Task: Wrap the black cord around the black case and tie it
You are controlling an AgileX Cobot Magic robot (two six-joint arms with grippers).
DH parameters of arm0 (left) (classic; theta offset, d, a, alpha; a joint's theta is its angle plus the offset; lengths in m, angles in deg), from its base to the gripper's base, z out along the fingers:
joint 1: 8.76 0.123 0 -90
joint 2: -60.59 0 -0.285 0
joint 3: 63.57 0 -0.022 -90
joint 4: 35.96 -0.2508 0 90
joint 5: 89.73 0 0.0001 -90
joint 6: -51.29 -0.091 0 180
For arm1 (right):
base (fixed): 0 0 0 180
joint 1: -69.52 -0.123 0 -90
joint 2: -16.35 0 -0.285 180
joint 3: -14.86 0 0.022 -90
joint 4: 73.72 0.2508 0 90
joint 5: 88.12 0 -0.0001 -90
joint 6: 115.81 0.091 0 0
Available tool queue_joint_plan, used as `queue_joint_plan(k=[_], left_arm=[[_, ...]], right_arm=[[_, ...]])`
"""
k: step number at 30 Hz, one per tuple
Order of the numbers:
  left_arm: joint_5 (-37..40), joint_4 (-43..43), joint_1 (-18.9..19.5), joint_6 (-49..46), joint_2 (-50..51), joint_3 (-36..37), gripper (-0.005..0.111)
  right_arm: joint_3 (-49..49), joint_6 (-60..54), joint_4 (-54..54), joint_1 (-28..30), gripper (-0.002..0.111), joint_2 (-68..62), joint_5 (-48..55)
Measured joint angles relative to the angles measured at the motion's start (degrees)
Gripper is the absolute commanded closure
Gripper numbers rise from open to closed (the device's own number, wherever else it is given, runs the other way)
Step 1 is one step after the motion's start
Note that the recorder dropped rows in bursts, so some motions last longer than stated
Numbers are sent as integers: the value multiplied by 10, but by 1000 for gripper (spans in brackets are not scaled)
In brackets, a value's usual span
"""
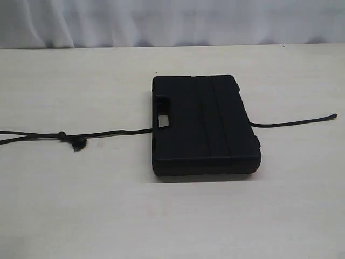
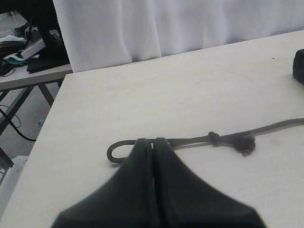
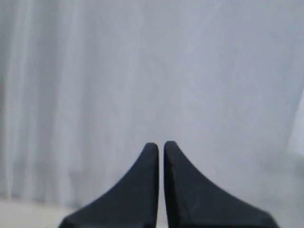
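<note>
zero turns of the cord [image 1: 113, 131] lie over the case [image 1: 205, 124]; nothing is tied. the case sits flat on the surface [image 1: 81, 210], ridged lid up, with its handle cutout [image 1: 163, 120] toward the left of the exterior view. the cord runs in one line across the surface. it meets the case at the handle side, drops out of sight, and shows again at the opposite side, its free end well apart to the right. it likely passes under the case, but the hidden stretch is not shown. the knot [image 1: 62, 134] and frayed tuft [image 1: 79, 143] lie on the left stretch, well apart from the case. farther left the cord doubles back in a loop.

the left claw [image 2: 153, 141] is closed, its tips well above the table; it does not hold the cord. the right claw [image 3: 161, 144] is closed on nothing and faces a white curtain [image 3: 142, 71].

judgement: very early. lifting both ends over the lid, crossing them and knotting are all left.
</note>
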Motion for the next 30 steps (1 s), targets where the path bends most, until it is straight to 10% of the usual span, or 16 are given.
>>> queue_joint_plan(k=[8,17,23,30], left_arm=[[0,0,0,0,0,0,107],[0,0,0,0,0,0,107],[0,0,0,0,0,0,107],[0,0,0,0,0,0,107]], right_arm=[[-27,240,-6,0,103,1,-263],[-383,362,-201,0,51,-157,266],[-597,150,-43,0,52,-414,629],[-729,-1,146,0,54,-644,683]])
